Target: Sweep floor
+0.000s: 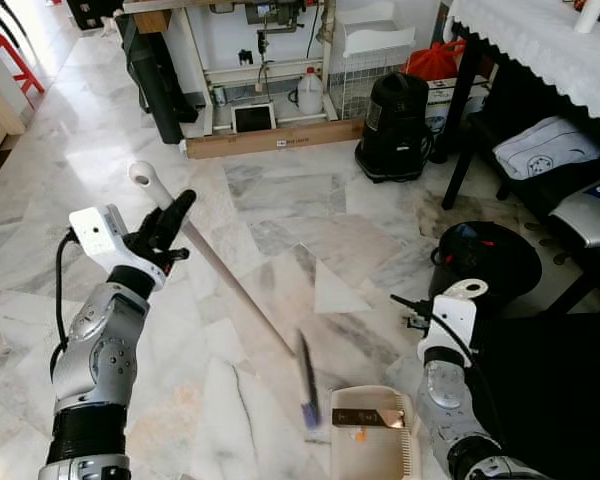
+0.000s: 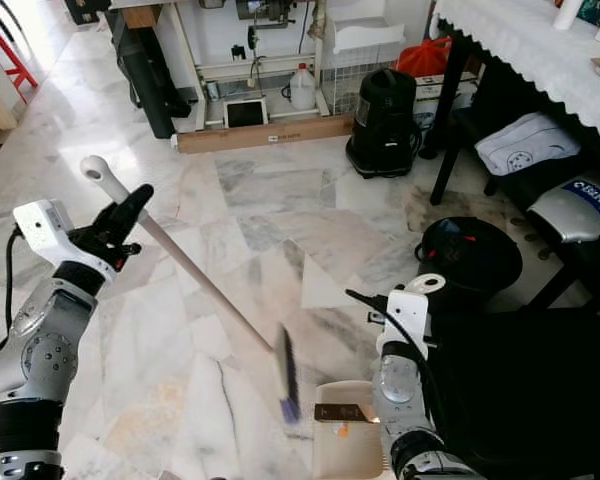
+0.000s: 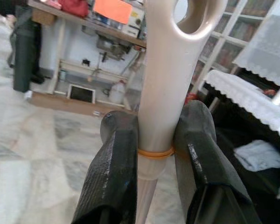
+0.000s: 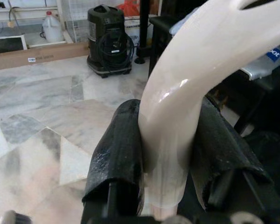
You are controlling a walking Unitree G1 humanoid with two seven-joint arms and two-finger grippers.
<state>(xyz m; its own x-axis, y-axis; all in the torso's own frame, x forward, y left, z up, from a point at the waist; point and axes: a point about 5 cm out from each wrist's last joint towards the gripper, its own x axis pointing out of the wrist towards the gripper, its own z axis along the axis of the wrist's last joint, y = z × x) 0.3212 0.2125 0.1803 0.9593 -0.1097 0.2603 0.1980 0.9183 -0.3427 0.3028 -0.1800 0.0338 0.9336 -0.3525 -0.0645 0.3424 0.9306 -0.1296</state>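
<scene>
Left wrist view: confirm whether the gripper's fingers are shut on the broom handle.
Yes, the left gripper has a black finger pressed against each side of the cream broom handle, just below its hanging hole.

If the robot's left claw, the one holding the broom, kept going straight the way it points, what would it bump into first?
Probably the long cardboard box lying under the workbench; depth is uncertain. The left gripper clamps the broom handle.

The floor [image 1: 280, 200] was pale marble, veined grey and tan. Between the black fingers [image 3: 114, 172] of the left claw [image 3: 155, 140], the broom handle [image 1: 220, 265] was cream with a thin orange band; its blurred bristle head [image 1: 308, 385] looked dark with purple. Below the right claw [image 4: 165, 154], the dustpan [image 1: 365, 455] was beige. Ahead of that claw stood a black vacuum cleaner [image 1: 393, 125]; to its right a worktop wore a white lace-edged cloth [image 1: 540, 50].
</scene>
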